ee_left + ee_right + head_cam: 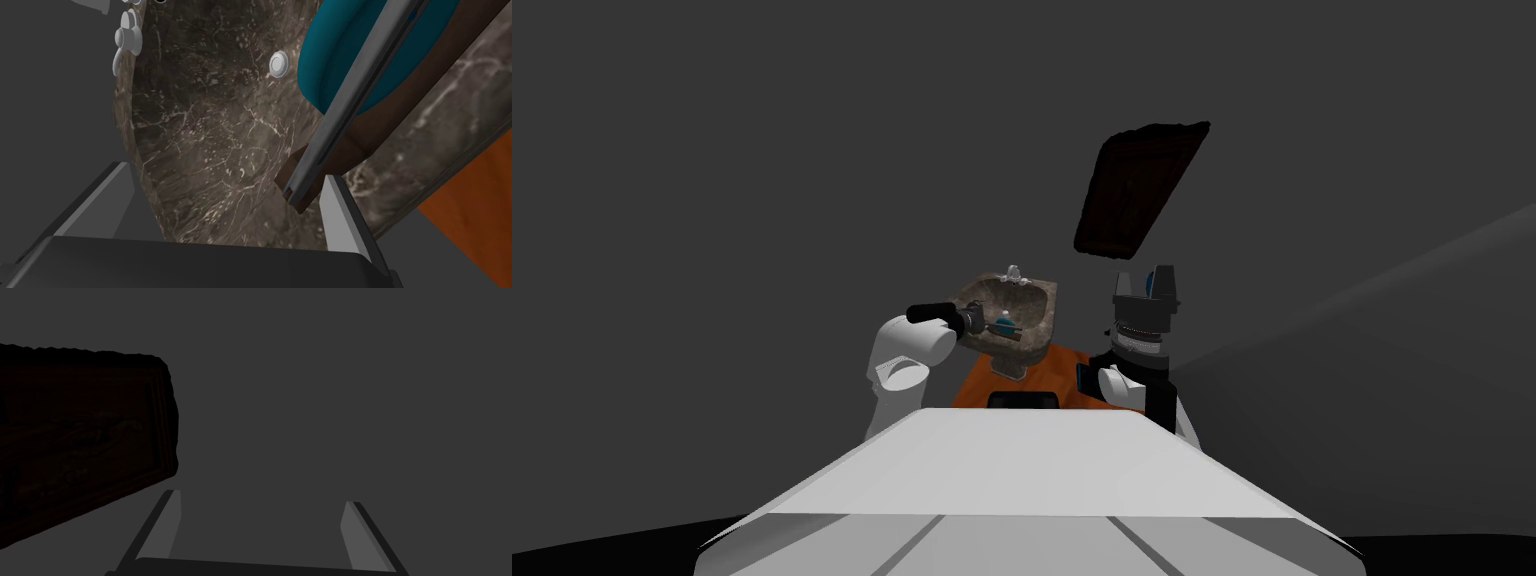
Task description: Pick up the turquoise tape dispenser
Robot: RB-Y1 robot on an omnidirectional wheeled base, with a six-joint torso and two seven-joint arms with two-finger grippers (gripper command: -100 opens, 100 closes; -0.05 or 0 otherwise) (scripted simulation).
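**Left gripper open beside a tape dispenser in a marble sink**

Closest to the robot, the left forearm reaches in from the robot's left, roughly level, over a dark brown, white-veined marble sink (pixel 1040 300) set on an orange wooden cabinet (pixel 978 385). The left gripper (pixel 226 171) points into the bowl, its two thin grey fingers spread wide and holding nothing.

Just past the fingertips lies the turquoise tape dispenser (pixel 332 65), a rounded blue-green body on a dark brown base, with a long grey strip along it. It rests in the bowl, towards the side nearer the robot. Its near end sits just inside one finger (pixel 340 215), well off centre between the two.

To grip well, the hand probably needs to shift sideways so the dispenser's body sits midway between the fingers, then push further in before closing. Closing now would likely catch only the narrow tip. The curved bowl wall beside the dispenser may block a finger.

Beyond it are a small white round drain (pixel 278 64) and a white tap handle (pixel 127 37).

To the robot's right, the right gripper (pixel 1144 282) is raised, pointing upward, fingers apart and empty.
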